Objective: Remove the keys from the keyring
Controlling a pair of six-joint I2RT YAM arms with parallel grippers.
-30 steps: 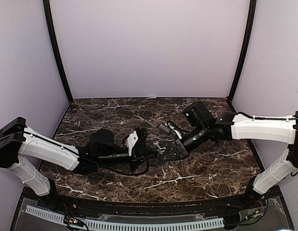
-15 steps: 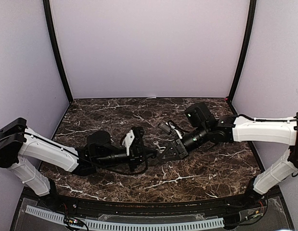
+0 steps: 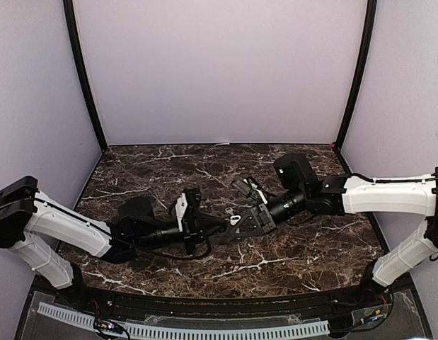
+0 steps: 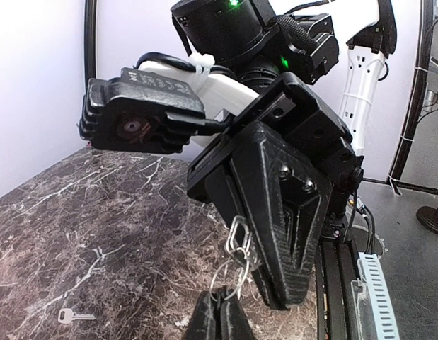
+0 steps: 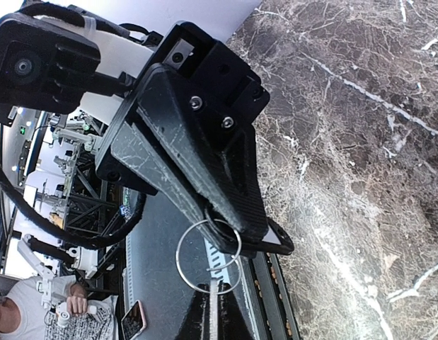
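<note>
My two grippers meet above the middle of the table. In the left wrist view my left gripper (image 4: 220,315) is shut on the thin wire keyring (image 4: 228,282). The right gripper's fingers (image 4: 289,212) hang over it, with a silvery key head (image 4: 238,237) at their edge, threaded on the ring. In the right wrist view my right gripper (image 5: 211,312) is shut on a thin silver key seen edge-on, joined to the ring (image 5: 185,263). The left fingers (image 5: 197,156) pinch the ring's upper right. A small black fob piece (image 5: 275,246) sits by them. From above, left gripper (image 3: 224,230) and right gripper (image 3: 238,225) touch tips.
One loose silver key (image 4: 76,316) lies flat on the dark marble table (image 3: 296,241), left of and below the grippers in the left wrist view. Lilac walls close in the back and sides. A black frame with a white slotted rail (image 3: 204,331) runs along the near edge.
The left arm has drawn back a little to the left, and both grippers have risen slightly. Both stay shut, joined at the ring.
</note>
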